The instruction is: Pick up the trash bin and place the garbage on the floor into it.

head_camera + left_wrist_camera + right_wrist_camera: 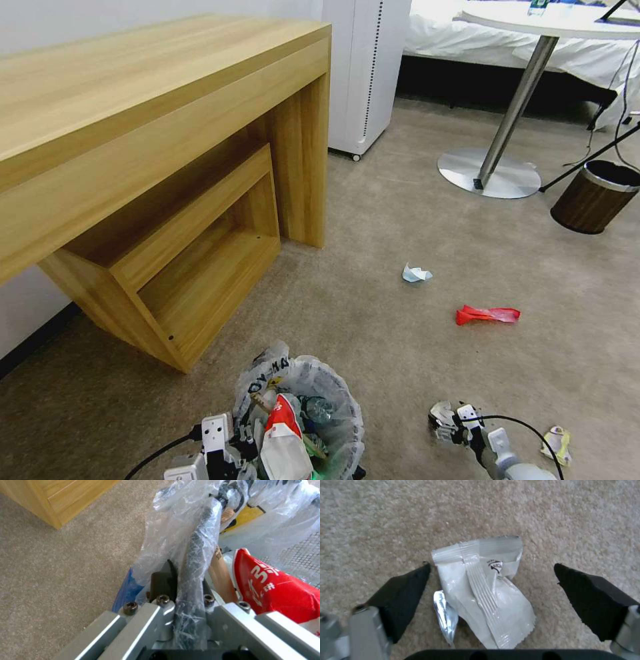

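Clamped on the rim of the trash bin (303, 413), the left gripper (223, 443) has its fingers (163, 585) pinched tight over the dark edge and the crinkly white liner, low at the robot's left side above the floor (373, 333). Inside the bin sit a red-and-white packet (283, 427), a brown stick and a small bottle, lying below the rim. Just beyond it, a wooden desk (133, 133) with a low shelf stands against the wall.

Further right, the right gripper (453, 420) hangs low over the carpet with its 2 black fingers (403, 597) spread wide and holding nothing. Between them, flat on the carpet, lies a white plastic wrapper (486, 592) with a silvery torn edge; neither finger touches it. A yellow-and-white scrap (557, 443) lies just to the right of that arm.

Farther out on the open carpet are a crumpled white-and-blue wrapper (417, 273) and, near it to the right, a red packet (487, 315). A brown wood-grain bin (595, 197) stands well apart at the right edge, beside a round table's metal foot (490, 172).
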{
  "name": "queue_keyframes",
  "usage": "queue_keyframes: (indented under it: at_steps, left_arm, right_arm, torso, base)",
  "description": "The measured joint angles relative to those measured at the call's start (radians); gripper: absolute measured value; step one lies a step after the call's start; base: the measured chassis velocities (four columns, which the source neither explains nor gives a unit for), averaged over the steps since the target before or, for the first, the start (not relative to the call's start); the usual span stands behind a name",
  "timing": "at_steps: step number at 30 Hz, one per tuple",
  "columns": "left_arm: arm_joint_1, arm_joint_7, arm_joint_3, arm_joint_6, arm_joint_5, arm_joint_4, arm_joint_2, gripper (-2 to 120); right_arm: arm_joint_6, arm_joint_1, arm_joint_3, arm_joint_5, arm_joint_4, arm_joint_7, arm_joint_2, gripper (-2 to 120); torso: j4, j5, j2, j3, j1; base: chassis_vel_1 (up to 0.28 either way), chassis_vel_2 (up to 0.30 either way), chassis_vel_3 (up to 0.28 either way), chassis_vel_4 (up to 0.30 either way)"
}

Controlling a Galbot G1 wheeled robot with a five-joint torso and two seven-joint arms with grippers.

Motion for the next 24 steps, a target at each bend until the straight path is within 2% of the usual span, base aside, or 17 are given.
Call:
queue_keyframes:
  at_steps: [7, 9, 10, 12, 15, 17, 18, 20, 21, 24]
  left_arm:
    - [0.002, 0.002, 0.002, -0.003, 0.005, 0.002, -0.003, 0]
    - [0.002, 0.002, 0.002, -0.003, 0.005, 0.002, -0.003, 0]
    - [0.004, 0.003, 0.001, -0.005, 0.006, 0.001, -0.003, 0]
    - [0.005, 0.003, -0.002, -0.005, 0.007, 0.001, -0.001, 0]
    - [0.005, 0.003, -0.005, -0.007, 0.007, 0.000, 0.001, 0]
    - [0.005, 0.003, -0.005, -0.008, 0.007, 0.000, 0.001, 0]
    - [0.005, 0.003, -0.005, -0.008, 0.007, 0.000, 0.001, 0]
    - [0.006, 0.002, -0.007, -0.009, 0.010, 0.000, 0.001, 0]
    - [0.006, 0.002, -0.007, -0.009, 0.010, 0.000, 0.001, 0]
    - [0.005, 0.002, -0.011, -0.009, 0.010, 0.000, 0.003, 0]
  right_arm:
    - [0.024, 0.008, -0.002, 0.000, -0.015, -0.011, 0.002, 76]
    - [0.025, 0.014, -0.001, 0.003, -0.019, -0.010, -0.001, 73]
    - [0.025, 0.018, -0.001, 0.007, -0.021, -0.010, -0.005, 69]
    - [0.025, 0.020, -0.001, 0.012, -0.021, -0.010, -0.008, 65]
    - [0.022, 0.033, -0.002, 0.029, -0.020, -0.010, -0.019, 48]
    - [0.022, 0.034, -0.002, 0.029, -0.020, -0.010, -0.020, 48]
    - [0.022, 0.040, -0.006, 0.037, -0.020, -0.010, -0.023, 40]
    - [0.022, 0.049, -0.012, 0.046, -0.022, -0.010, -0.026, 30]
    - [0.022, 0.049, -0.012, 0.046, -0.022, -0.010, -0.026, 30]
    - [0.026, 0.058, -0.022, 0.056, -0.026, -0.010, -0.029, 17]
  torso:
    - [-0.0005, 0.0002, 0.000, 0.000, 0.000]
    - [-0.0001, 0.0010, 0.000, 0.000, 0.000]
    - [0.0011, 0.0007, 0.000, 0.000, 0.000]
    - [0.0003, 0.0007, 0.000, 0.000, 0.000]
    - [0.0000, 0.0001, 0.000, 0.000, 0.000]
    - [0.0000, 0.0001, 0.000, 0.000, 0.000]
    - [0.0001, 0.0003, 0.000, 0.000, 0.000]
    - [0.0001, 0.0002, 0.000, 0.000, 0.000]
    - [0.0001, 0.0002, 0.000, 0.000, 0.000]
    - [0.0001, 0.0004, 0.000, 0.000, 0.000]
  base:
    - [0.000, 0.000, 0.000, 0.000]
    - [0.000, 0.000, 0.000, 0.000]
    - [0.000, 0.000, 0.000, 0.000]
    - [0.000, 0.000, 0.000, 0.000]
    - [0.000, 0.000, 0.000, 0.000]
    - [0.000, 0.000, 0.000, 0.000]
    - [0.000, 0.000, 0.000, 0.000]
    - [0.000, 0.000, 0.000, 0.000]
    - [0.000, 0.000, 0.000, 0.000]
    - [0.000, 0.000, 0.000, 0.000]
